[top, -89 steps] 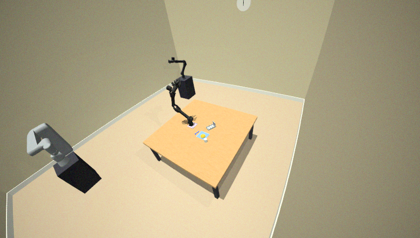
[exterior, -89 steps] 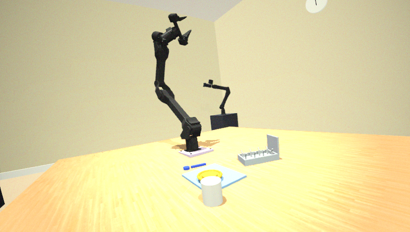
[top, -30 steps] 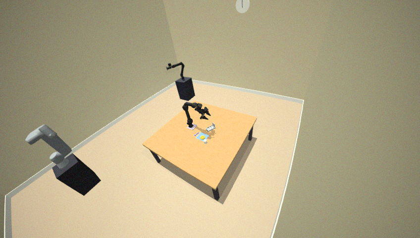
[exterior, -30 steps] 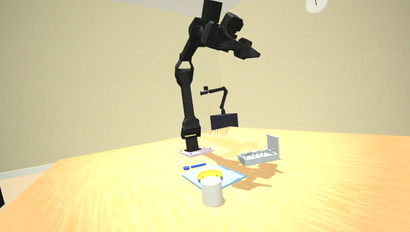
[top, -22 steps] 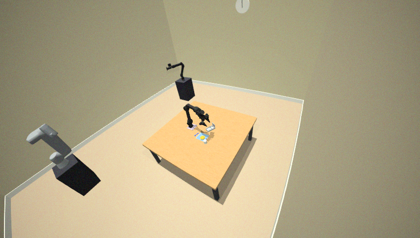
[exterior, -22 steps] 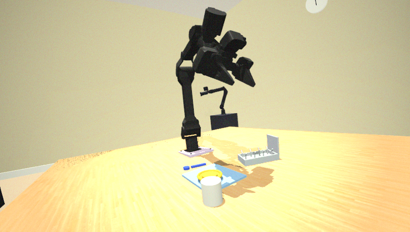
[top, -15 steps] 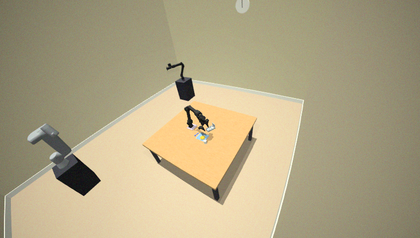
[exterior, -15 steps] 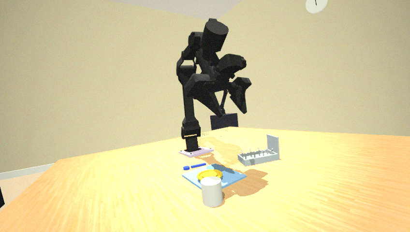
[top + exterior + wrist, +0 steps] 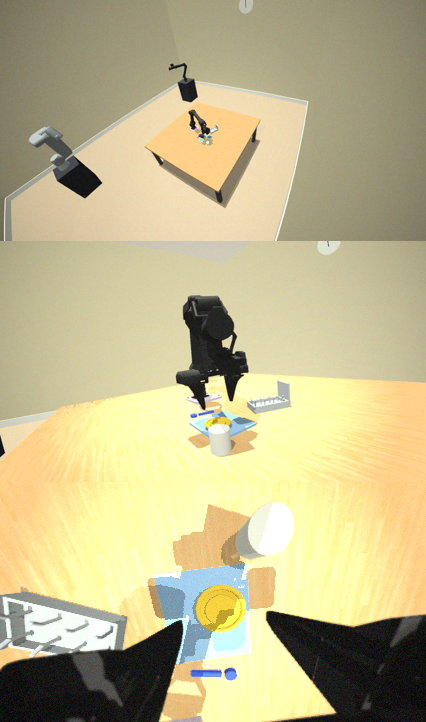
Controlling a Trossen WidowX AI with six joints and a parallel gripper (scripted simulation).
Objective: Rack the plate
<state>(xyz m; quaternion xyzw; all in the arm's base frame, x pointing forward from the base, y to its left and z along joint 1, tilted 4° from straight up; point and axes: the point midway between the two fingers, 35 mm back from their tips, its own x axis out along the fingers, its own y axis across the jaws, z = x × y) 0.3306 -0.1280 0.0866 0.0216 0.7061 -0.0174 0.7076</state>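
Observation:
The yellow round plate (image 9: 205, 139) (image 9: 217, 421) (image 9: 220, 608) lies flat on the blue square mat (image 9: 244, 424) (image 9: 167, 584). The light grey dish rack (image 9: 214, 130) (image 9: 270, 406) (image 9: 65, 627) stands apart from the mat, to the right in the exterior view and at the left edge of the wrist view. It has short upright rails and a taller panel at one end, and nothing stands in its slots. My gripper (image 9: 217, 405) (image 9: 224, 619) is open and empty, pointing down above the mat. In the wrist view the plate shows between and beyond the fingertips.
A white cylindrical cup (image 9: 208, 143) (image 9: 220, 440) (image 9: 270, 529) stands close to the mat's edge near the plate. A blue stick with a round-headed end (image 9: 206, 412) (image 9: 206, 673) lies on the arm's side of the mat. The arm's pale base plate (image 9: 194, 128) (image 9: 212, 397) is behind it.

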